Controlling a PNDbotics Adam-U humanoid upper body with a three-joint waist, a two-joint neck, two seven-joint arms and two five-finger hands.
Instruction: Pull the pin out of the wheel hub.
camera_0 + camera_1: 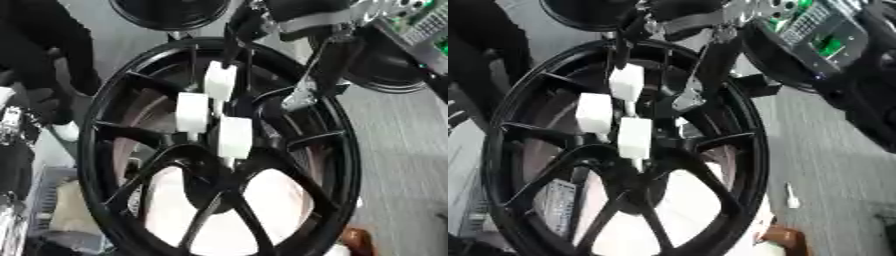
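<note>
A large black spoked wheel rim (96,125) stands tilted and fills the middle of both views. At its hub (210,165) sit three white block-headed pins on thin stems: an upper one (220,80), a left one (192,112) and a lower one (234,136). My right hand (325,60) comes in from the upper right. One thin black finger (230,47) reaches straight down to the top edge of the upper pin. The thumb, with a silver tip (297,99), lies against a spoke to the right, apart from the pins. Nothing is pinched between them.
A second round black part (171,10) lies behind the rim at the top, and another (389,72) at the right. A panel with green lights (824,37) is at upper right. Grey floor (833,165) lies right of the rim. A brown object (354,241) sits near its bottom.
</note>
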